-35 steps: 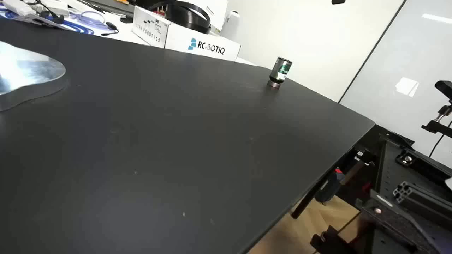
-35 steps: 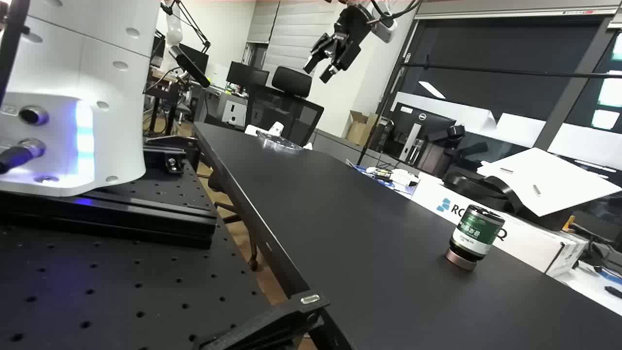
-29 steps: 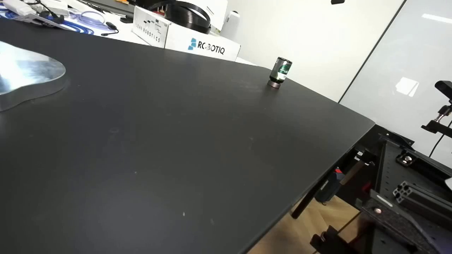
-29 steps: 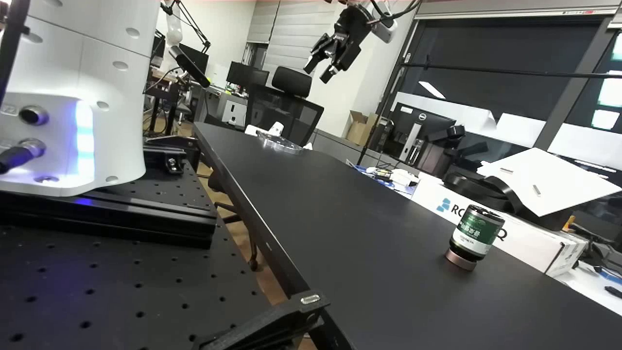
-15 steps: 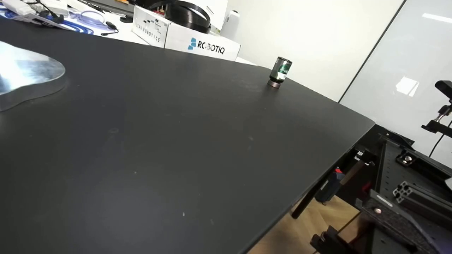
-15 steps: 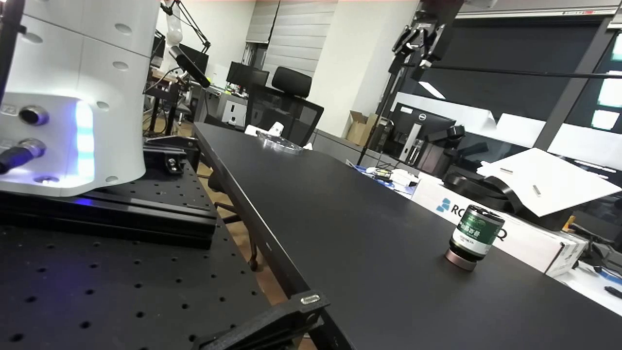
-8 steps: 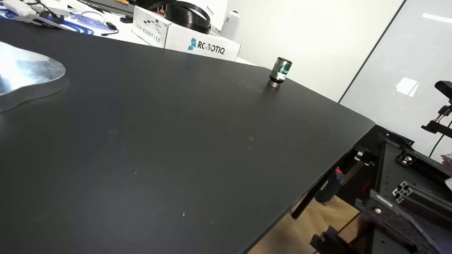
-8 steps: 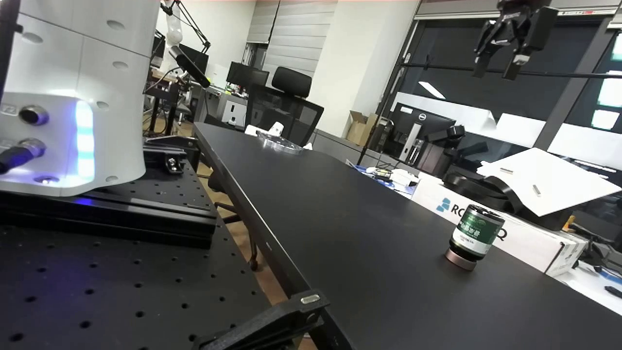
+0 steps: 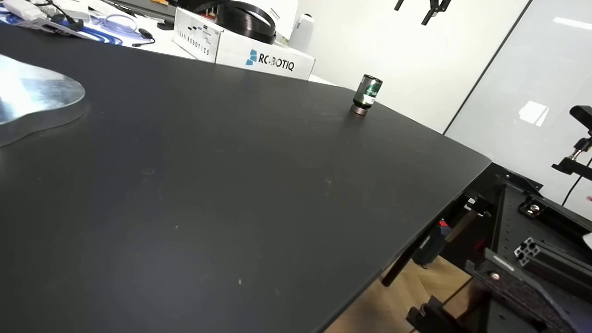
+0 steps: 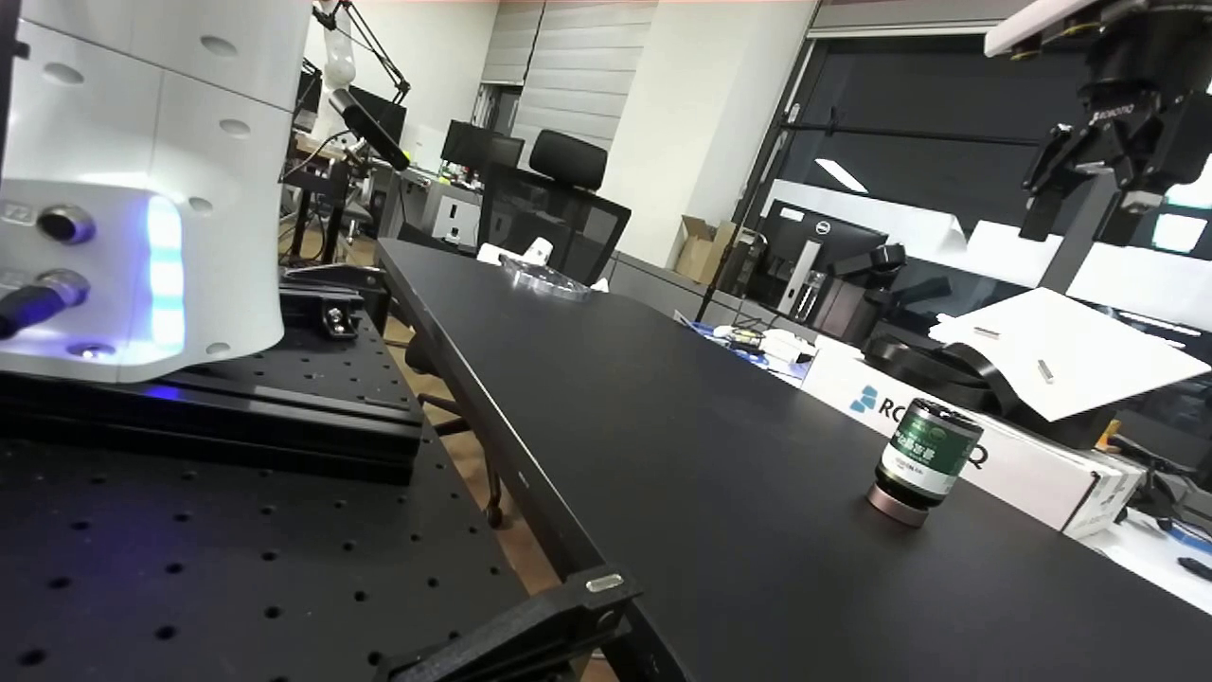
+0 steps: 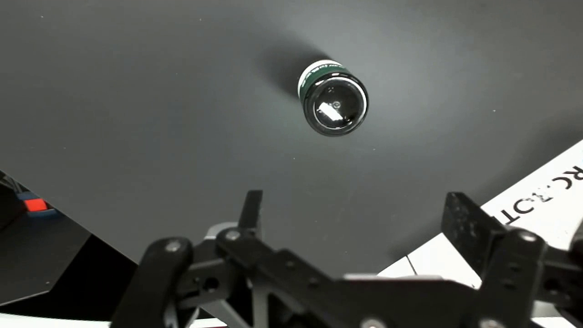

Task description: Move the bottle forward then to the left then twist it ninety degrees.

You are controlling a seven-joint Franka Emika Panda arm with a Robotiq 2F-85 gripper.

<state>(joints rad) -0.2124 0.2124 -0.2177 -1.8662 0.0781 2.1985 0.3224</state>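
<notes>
The bottle (image 10: 926, 453) is small and stubby, with a dark green body, a pale label band and a greyish-pink cap. It stands cap-down on the black table, and also shows near the table's far edge in an exterior view (image 9: 368, 91). In the wrist view the bottle (image 11: 336, 104) is seen from above, its dark base facing the camera. My gripper (image 11: 356, 195) is open, its two black fingers wide apart with nothing between them. In an exterior view the gripper (image 10: 1078, 235) hangs well above the bottle; only its fingertips (image 9: 411, 15) show at the top edge of an exterior view.
A white Robotiq box (image 10: 1023, 478) stands along the table's edge behind the bottle, with a black object and white sheet on it. The black table (image 9: 222, 185) carries a shiny clear object (image 9: 39, 92) at one end. A clamp (image 10: 540, 620) sits at the table's near edge.
My gripper has swung rightward in an exterior view, staying high above the table. Its fingers now point down and have come into view at the top of an exterior view. The bottle has not moved.
</notes>
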